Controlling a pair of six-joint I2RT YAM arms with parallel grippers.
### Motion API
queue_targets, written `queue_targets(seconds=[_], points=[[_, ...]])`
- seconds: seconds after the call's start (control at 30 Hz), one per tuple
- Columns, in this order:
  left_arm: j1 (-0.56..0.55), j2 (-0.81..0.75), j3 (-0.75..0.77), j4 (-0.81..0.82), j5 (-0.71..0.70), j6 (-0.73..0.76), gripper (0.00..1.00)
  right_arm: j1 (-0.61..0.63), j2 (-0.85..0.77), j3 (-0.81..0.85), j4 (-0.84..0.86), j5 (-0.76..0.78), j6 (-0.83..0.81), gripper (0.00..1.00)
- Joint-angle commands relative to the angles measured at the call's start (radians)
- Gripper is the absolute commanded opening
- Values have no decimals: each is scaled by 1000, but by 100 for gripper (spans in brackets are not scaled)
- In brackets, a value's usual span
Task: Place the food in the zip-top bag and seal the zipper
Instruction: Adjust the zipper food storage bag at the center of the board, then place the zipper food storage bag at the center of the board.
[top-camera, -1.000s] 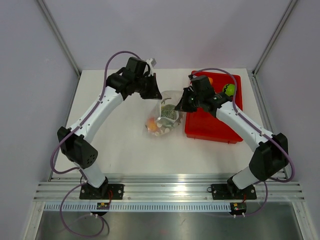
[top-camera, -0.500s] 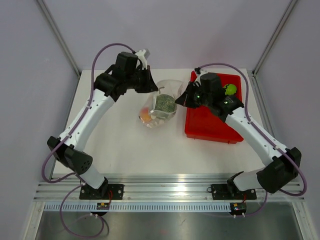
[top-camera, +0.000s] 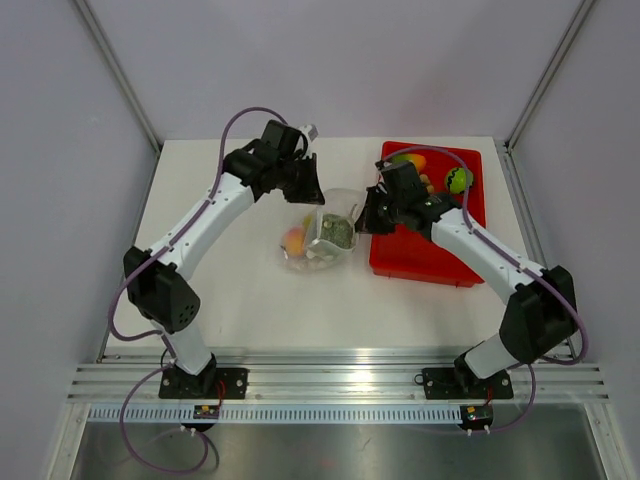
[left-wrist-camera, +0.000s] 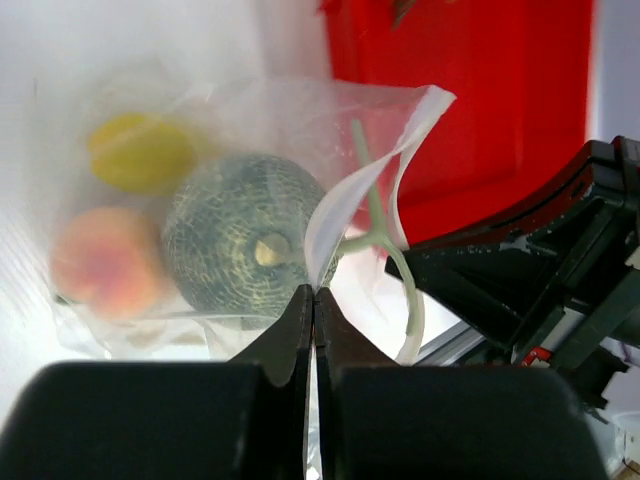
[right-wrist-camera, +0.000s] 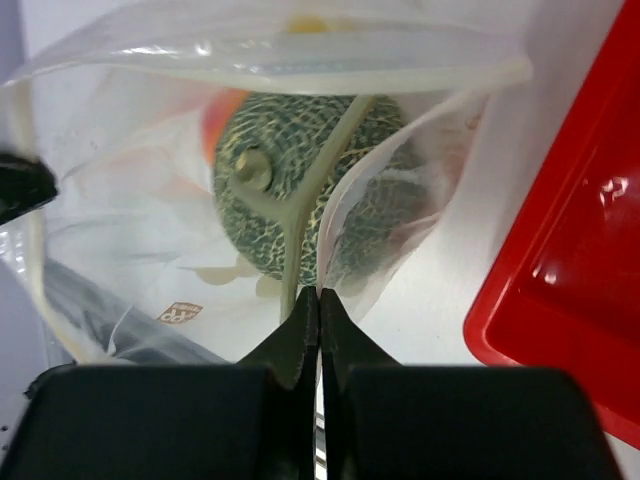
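Top view: one zip-top bag (top-camera: 318, 242) is seen held up over the tabletop (top-camera: 230, 290), with one red tray (top-camera: 430, 255) just beside it at 3 o'clock. The left tool (top-camera: 311, 193) is set at the bag's 12 o'clock edge and the right tool (top-camera: 366, 218) at its 2 o'clock corner. Inside the bag a melon (top-camera: 338, 232) and an orange-peach fruit (top-camera: 295, 240) are made out. A mango, a striped green fruit and small brown pieces are left at the tray's far end.

Left wrist view: the left tool is pressed together on a flap of the bag's mouth film. Three fruits are counted behind the film, a yellow piece (left-wrist-camera: 140, 150) being the third. The melon's green stem is seen curling at 2 o'clock from the tips.

Right wrist view: the right tool is pinched shut on the bag's near lip, where the green stem lies across the melon.

Two risks are judged likely. The glossy film could slip from either thin pinch, and the mouth would then collapse. With both tools occupied, a release is needed to fetch the remaining food — the melon could roll out through the slack mouth. The zipper could also be pressed shut out of line.
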Motion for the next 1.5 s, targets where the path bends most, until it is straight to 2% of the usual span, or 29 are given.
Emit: queue_targets(seconds=[0.0,0.3,0.47,0.6,0.7,0.87,0.93,1.1,1.17,1.2,1.33,1.4,1.43,1.47], points=[[-3,-94,94,11,-20,13,0,7,-75,66,5,4,-33,0],[-3,-63,108,-18,-56,43,0,19,-32,-51,43,-47,7,0],[-3,0,117,-81,-45,64,0,21,-29,-23,-15,-35,-22,0],[-6,-75,88,-29,-52,55,0,19,-81,10,-32,17,-44,0],[-6,-94,90,-31,-56,53,0,19,-66,20,-46,45,-60,7],[-12,-89,-28,30,24,26,0,19,-40,9,-56,24,-68,36],[-19,-89,-82,72,67,10,0,19,-70,4,-65,54,-73,41],[-33,-97,-87,101,85,-7,0,18,-159,66,-133,189,-103,46],[-35,-100,-72,97,84,-5,0,16,-179,80,-145,195,-110,48],[-35,-101,-68,92,79,-3,0,13,-193,81,-148,235,-111,52],[-56,-114,-58,61,49,35,0,11,-201,75,-138,223,-94,59],[-88,-118,-33,26,-17,59,9,11,-202,49,-122,174,-77,61],[-102,-118,-27,-12,-51,85,16,11,-205,35,-98,159,-56,62],[-131,-123,-21,-26,-115,95,30,13,-208,5,-86,140,-45,62]])
